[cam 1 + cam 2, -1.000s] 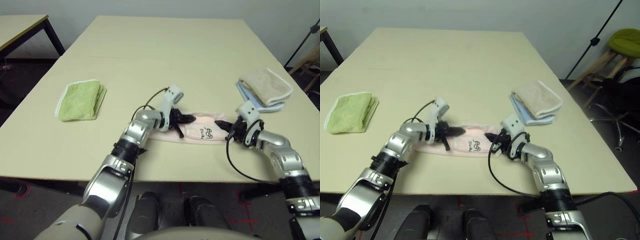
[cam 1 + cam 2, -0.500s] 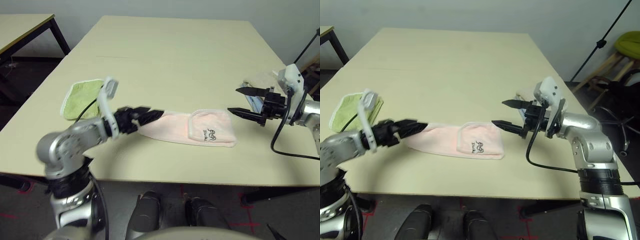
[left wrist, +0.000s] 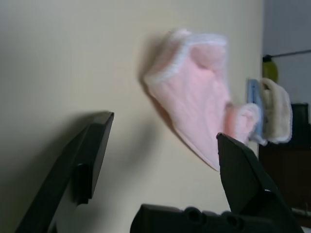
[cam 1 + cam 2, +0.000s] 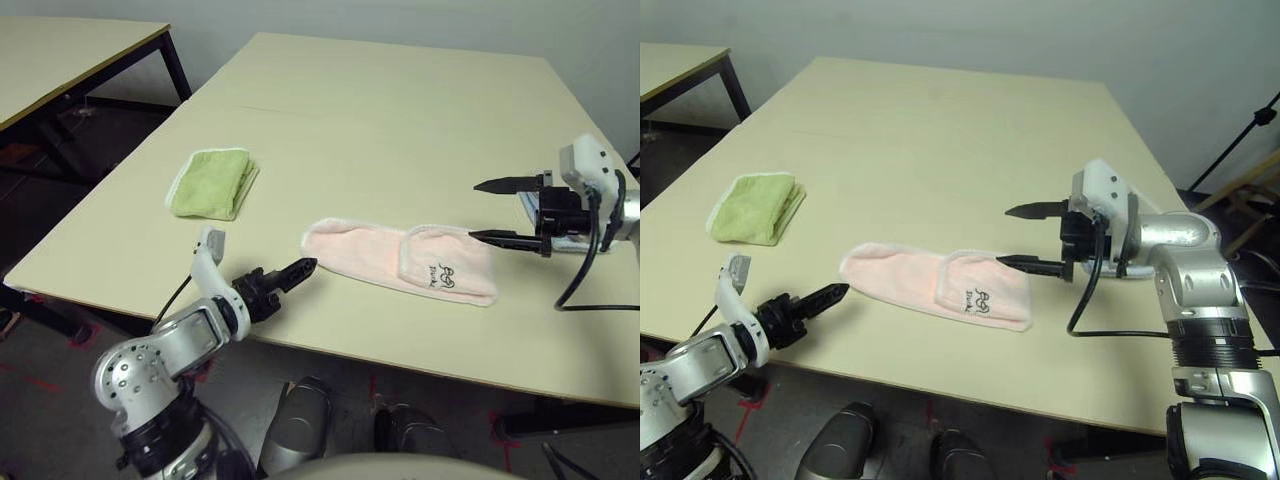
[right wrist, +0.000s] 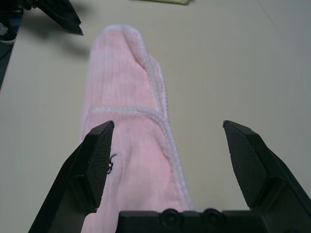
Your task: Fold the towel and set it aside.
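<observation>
While the folded towel [image 4: 400, 262] lies flat on the tabletop [image 4: 380, 130], left gripper [image 4: 283, 281] and right gripper [image 4: 507, 211] flank it, jaws wide apart, holding nothing.

My work surface is a broad pale-yellow table [image 4: 400, 110] with a faint seam running across its top; behind it rises a plain grey-white wall [image 4: 990, 35]. To my left a 2nd table [image 4: 60, 50] of the same colour stands on black legs; the floor [image 4: 50, 350] beneath is dark grey with a few red marks; at my far right a thin black stand [image 4: 1250, 125] leans beside a wooden piece of furniture [image 4: 1250, 180].
</observation>
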